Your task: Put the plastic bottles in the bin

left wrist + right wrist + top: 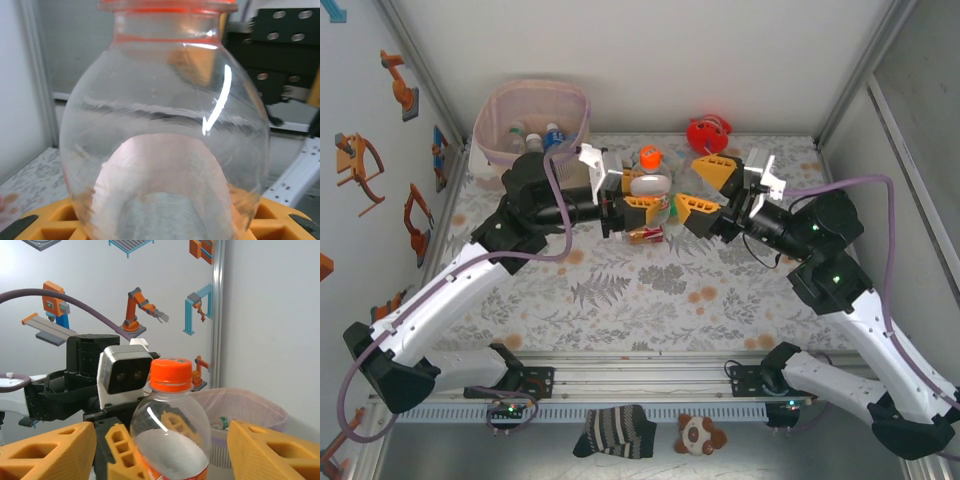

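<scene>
Mid-table, 1 clear bottle (648, 183) with an orange cap (649, 157) sits between both grippers, above the patterned table (620, 290). Left gripper (642, 190) reaches in from the left and has it: in the left wrist view the round clear body (165, 140) sits right up against the lens, with the yellow fingers (45, 227) pressed in low on either side, so the jaws are clamped on the bottle. Right gripper (688, 186) faces it from the right with jaws wide. In the right wrist view its 2 yellow fingers (50, 452) stand well apart on either side of the upright bottle (170, 435), neither touching it. The cap (171, 374) is up, and the left arm's camera block is just behind it. Bin (535, 120) stands at the far left corner, pale pink, well apart from the held bottle. At least 2 bottles show inside it (552, 132), 1 with a blue label. From the right wrist the bin (250, 410) is behind and to the right of the bottle. 1 more bottle (648, 235) with a red label lies on its side on the table, just near of the grippers. A red toy (708, 132) sits at the far edge.
</scene>
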Robot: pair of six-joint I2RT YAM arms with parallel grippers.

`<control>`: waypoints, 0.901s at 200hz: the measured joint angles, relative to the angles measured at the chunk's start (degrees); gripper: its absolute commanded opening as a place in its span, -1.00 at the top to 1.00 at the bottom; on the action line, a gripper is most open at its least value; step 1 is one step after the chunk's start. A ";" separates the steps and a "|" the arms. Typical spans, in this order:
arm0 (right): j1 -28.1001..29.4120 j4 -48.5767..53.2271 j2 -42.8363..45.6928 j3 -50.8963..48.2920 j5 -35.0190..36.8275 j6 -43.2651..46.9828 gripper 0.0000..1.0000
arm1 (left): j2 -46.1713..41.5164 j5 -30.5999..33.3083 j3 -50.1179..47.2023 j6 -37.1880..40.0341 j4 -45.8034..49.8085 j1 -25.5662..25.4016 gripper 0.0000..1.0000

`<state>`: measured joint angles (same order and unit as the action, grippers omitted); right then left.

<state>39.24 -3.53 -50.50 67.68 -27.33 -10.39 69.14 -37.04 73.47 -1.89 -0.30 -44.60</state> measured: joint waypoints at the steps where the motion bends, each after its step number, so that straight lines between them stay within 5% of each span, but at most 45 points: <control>1: 0.00 0.02 0.02 0.00 0.00 0.00 -0.37 | 0.00 0.04 0.00 0.00 0.02 0.07 0.14; 63: 0.00 0.81 0.15 0.00 1.29 0.00 -0.37 | 0.22 13.88 1.79 -0.26 6.95 6.67 0.17; 116: 0.00 0.81 0.07 0.00 1.33 -0.02 -0.36 | 3.45 24.39 7.17 -6.03 9.25 13.90 0.63; 180: 0.00 0.85 -0.04 0.00 1.53 -0.02 -0.36 | 10.19 41.62 10.34 -14.34 9.22 15.78 0.72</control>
<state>39.24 -2.68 -50.54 67.68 -25.80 -10.41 79.33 4.58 83.81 -16.23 8.93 -28.82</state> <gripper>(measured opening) 0.680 0.414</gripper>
